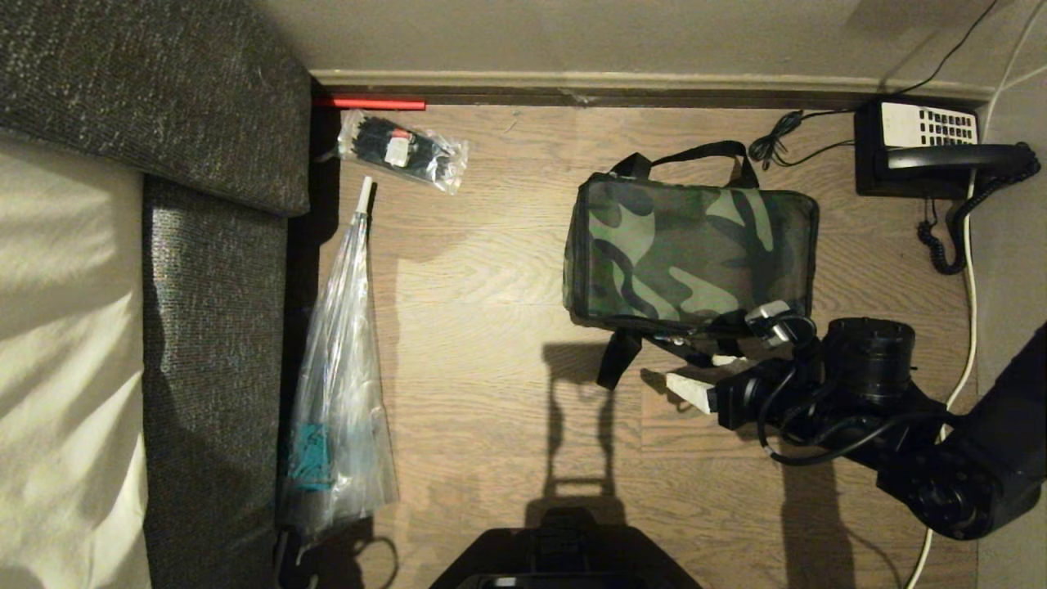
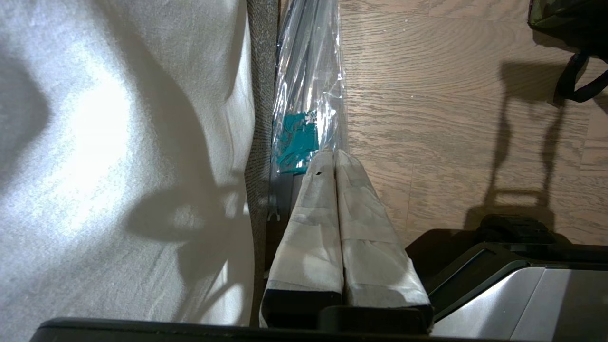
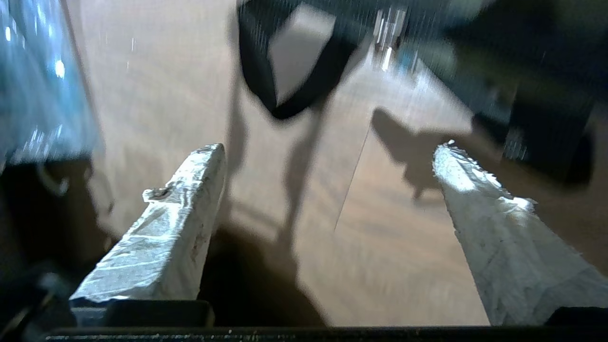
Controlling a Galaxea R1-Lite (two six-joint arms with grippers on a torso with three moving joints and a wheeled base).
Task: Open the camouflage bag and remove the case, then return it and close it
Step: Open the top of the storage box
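Note:
The camouflage bag (image 1: 691,249) lies shut on the wooden floor, its black handle straps spread out at the back and front. The case is in plain view. My right gripper (image 1: 703,375) hovers low over the floor just in front of the bag's near side. It is open, with nothing but bare floor between its white-wrapped fingers (image 3: 190,213). In the right wrist view the right gripper (image 3: 327,152) faces a black strap loop (image 3: 285,95), and the blurred bag (image 3: 475,61) lies beyond. My left gripper (image 2: 332,154) is shut and parked beside the sofa, far from the bag (image 2: 565,16).
A black desk telephone (image 1: 924,147) with a coiled cord stands at the wall, right of the bag. A white cable (image 1: 969,327) runs along the right. A packet of cable ties (image 1: 405,151) and a plastic-wrapped umbrella (image 1: 343,376) lie beside the grey sofa (image 1: 213,327).

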